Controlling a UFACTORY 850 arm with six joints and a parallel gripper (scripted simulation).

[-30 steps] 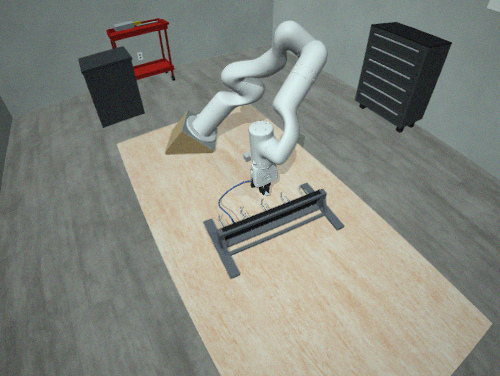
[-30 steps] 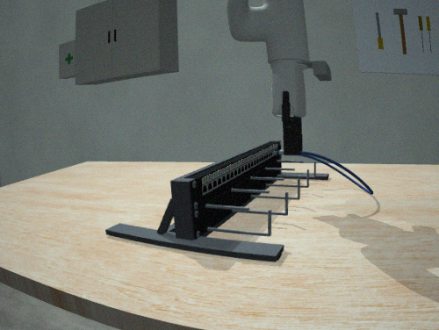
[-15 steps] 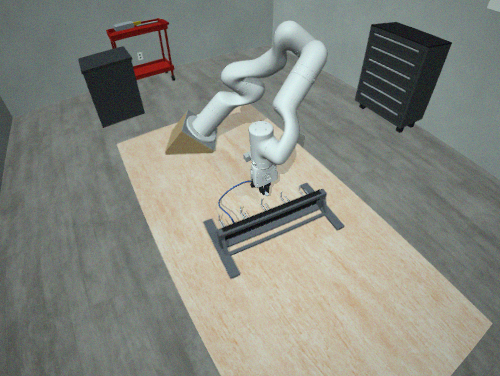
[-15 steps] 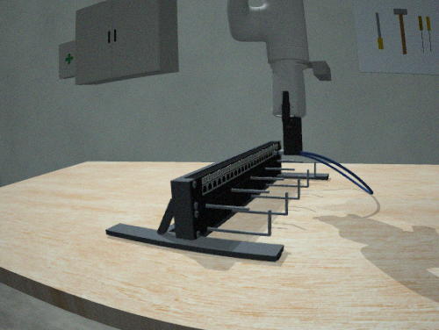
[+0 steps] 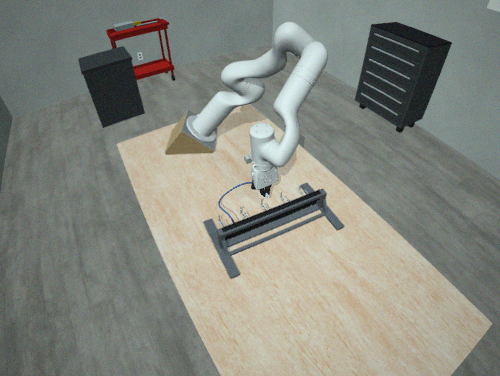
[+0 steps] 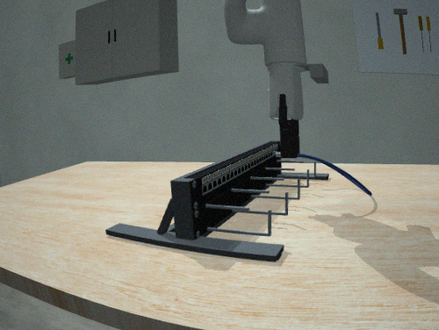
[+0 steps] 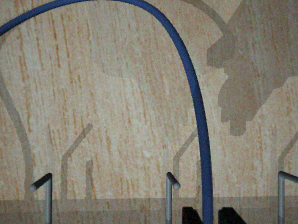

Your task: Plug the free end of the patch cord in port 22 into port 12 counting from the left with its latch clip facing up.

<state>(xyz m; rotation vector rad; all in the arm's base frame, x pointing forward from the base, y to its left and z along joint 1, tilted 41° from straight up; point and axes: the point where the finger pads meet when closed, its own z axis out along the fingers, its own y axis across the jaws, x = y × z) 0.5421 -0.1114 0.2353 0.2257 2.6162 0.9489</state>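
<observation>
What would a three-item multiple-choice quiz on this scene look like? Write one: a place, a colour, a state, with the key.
1. Where does the rack stand?
A. on the wooden table top
B. on the red cart
C. on the floor

2. What colour is the patch cord?
A. yellow
B. blue
C. green

3. What state is the gripper in?
A. wide open, holding nothing
B. shut on nothing
C. shut on the cord's free end

Key: A, the rack's feet rest on the table in the top view; B, the wrist view shows a blue arc of cord; C, in the wrist view the cord runs down between the dark fingers, which stand just above the rack.
</observation>
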